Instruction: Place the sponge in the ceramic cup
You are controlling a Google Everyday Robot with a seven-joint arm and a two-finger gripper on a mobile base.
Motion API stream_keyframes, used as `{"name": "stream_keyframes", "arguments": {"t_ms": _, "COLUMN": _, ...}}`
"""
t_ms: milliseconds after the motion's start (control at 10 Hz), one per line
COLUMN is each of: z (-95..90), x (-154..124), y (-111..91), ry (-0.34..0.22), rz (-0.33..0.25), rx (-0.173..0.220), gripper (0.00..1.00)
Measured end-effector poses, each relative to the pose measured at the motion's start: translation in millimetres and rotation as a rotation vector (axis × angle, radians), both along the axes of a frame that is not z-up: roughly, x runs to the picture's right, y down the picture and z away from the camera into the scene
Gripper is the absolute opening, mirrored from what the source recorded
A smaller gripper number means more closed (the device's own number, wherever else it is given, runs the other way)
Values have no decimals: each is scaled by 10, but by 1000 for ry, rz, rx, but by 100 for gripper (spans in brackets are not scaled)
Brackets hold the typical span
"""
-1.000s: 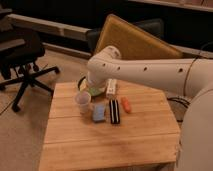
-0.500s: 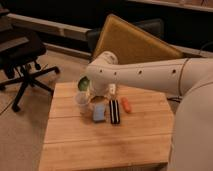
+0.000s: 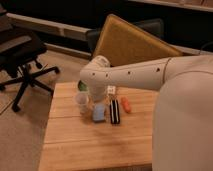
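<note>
The light-blue sponge [image 3: 98, 113] lies flat on the wooden table [image 3: 75, 145], just right of the small white ceramic cup [image 3: 81, 100], which stands upright. My white arm reaches in from the right, its rounded end above the cup. The gripper [image 3: 111, 91] hangs under the arm, a little behind the sponge and above the table. It stands open with nothing in it, and the arm hides most of it.
A black bar with a white stripe [image 3: 114, 111] lies right of the sponge, then a small orange piece [image 3: 125, 105]. A dark green bowl [image 3: 82, 86] peeks out behind the cup. A black office chair [image 3: 20, 60] stands left; a tan board [image 3: 130, 47] leans behind the table.
The arm's end has come down lower over the back of the table, closer to the cup and sponge. The sponge, cup and other items have not moved.
</note>
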State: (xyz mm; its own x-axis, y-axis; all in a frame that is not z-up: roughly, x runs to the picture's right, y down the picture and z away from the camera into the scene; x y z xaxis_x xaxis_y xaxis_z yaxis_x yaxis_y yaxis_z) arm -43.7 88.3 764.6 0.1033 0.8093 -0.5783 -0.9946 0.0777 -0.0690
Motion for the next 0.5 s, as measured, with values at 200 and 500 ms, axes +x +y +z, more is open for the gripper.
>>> {"name": "stream_keyframes", "arguments": {"t_ms": 200, "z": 91, "x": 11, "y": 106, "ry": 6, "rz": 5, "rx": -41, "gripper": 65}}
{"name": "stream_keyframes", "arguments": {"t_ms": 500, "z": 309, "x": -2, "y": 330, "ry": -4, "rz": 9, "rx": -137, "gripper": 65}}
